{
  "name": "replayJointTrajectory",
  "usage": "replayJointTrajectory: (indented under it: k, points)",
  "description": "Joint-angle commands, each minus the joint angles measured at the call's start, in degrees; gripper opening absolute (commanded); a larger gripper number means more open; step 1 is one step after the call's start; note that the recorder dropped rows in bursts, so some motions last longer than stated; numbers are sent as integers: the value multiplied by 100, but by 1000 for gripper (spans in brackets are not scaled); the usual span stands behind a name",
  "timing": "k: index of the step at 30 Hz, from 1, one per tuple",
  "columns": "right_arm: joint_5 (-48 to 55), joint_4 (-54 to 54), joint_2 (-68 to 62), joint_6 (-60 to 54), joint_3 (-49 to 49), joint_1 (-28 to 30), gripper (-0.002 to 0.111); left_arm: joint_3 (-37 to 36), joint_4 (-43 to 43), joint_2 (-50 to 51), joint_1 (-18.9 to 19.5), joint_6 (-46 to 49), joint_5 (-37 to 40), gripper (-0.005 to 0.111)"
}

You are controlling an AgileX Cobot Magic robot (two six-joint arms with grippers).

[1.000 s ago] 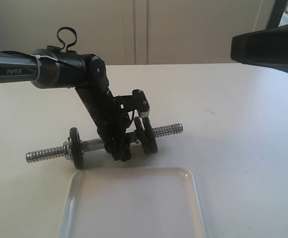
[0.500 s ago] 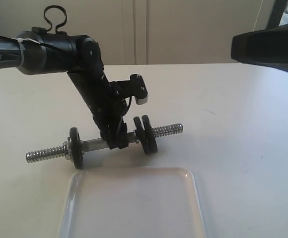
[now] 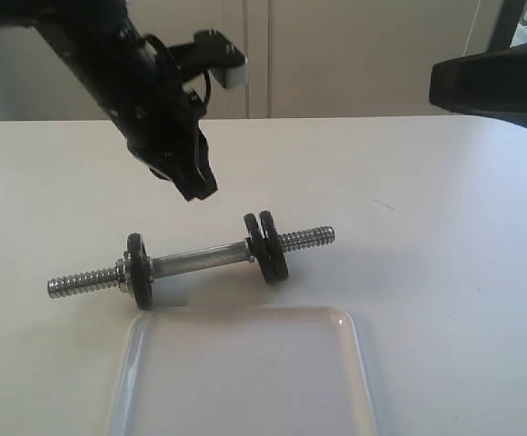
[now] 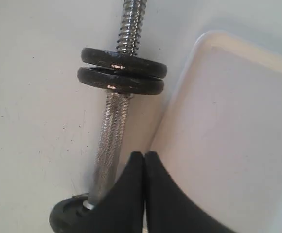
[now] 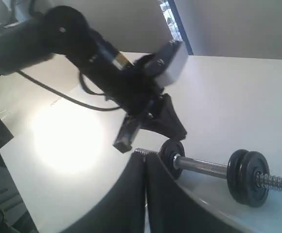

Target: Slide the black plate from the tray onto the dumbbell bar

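The dumbbell bar lies on the white table, chrome with threaded ends. Two black plates sit side by side on its right half, and a single black disc sits on its left. The clear tray in front of it holds nothing. My left gripper hangs shut and empty above the bar's middle. In the left wrist view its gripper is over the bar, near the tray. My right gripper is shut, high off to the side.
The right arm juts in as a dark shape at the upper right. The left arm fills the upper part of the right wrist view. A pale wall stands behind the table.
My left gripper has risen from the bar's middle, going up and to the left. The bar and its discs have stayed put. The right arm has not moved.
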State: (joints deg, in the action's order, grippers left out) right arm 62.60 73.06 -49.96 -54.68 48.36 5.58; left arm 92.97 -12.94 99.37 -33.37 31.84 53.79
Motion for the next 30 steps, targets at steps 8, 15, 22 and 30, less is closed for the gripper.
replayJointTrajectory:
  k: [8, 15, 22, 30]
  points:
    - [-1110, -1476, 1077, 1206, -42, 15, 0, -1225, 607, -3179, 1, -1845, -320, 0]
    - [-1236, -2004, 1467, 1338, -66, -337, 0, -2939, 1204, -5734, 1, -3115, -878, 0]
    - [-2172, -2944, 1648, 1292, -254, -1577, 0, -4986, 3362, -8665, 1, -5327, -1191, 0]
    - [-2777, -2920, 1503, 1318, -816, -1587, 0, -6842, 4280, -8632, 1, -6288, -3296, 0]
